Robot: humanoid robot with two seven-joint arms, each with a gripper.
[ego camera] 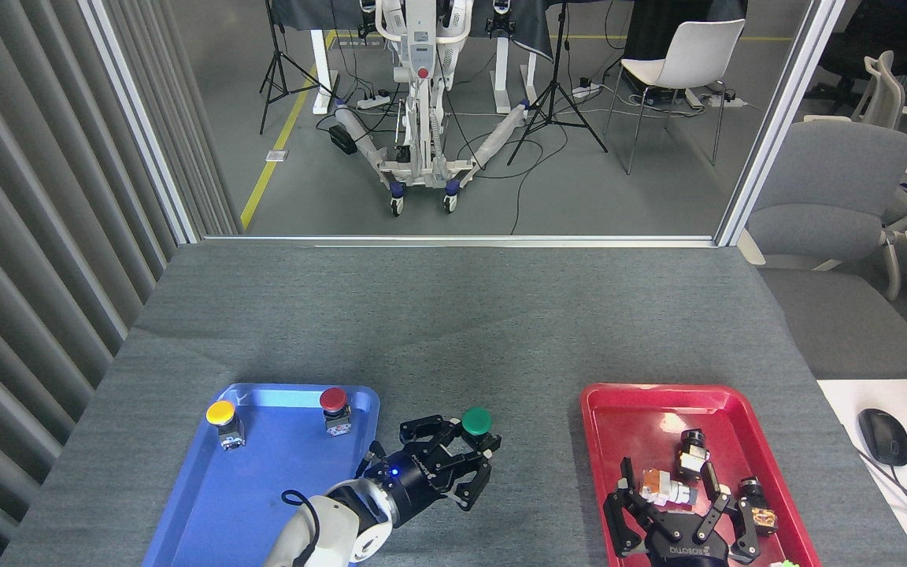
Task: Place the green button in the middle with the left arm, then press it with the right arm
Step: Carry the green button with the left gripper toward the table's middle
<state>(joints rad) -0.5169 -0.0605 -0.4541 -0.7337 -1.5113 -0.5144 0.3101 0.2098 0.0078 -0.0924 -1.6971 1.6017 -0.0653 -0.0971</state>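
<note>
Left gripper point(461, 465) clenched on the green button point(476, 421), carried over bare grey felt point(453, 331) between blue tray point(209, 504) and red tray point(603, 409). Right gripper point(678, 516), fingers spread, hovers over the red tray's parts. Risk: a release from height could tip the button onto its side, leaving it unpressable.

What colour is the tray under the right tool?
Red tray, seen in the head view, under the right tool.
</note>
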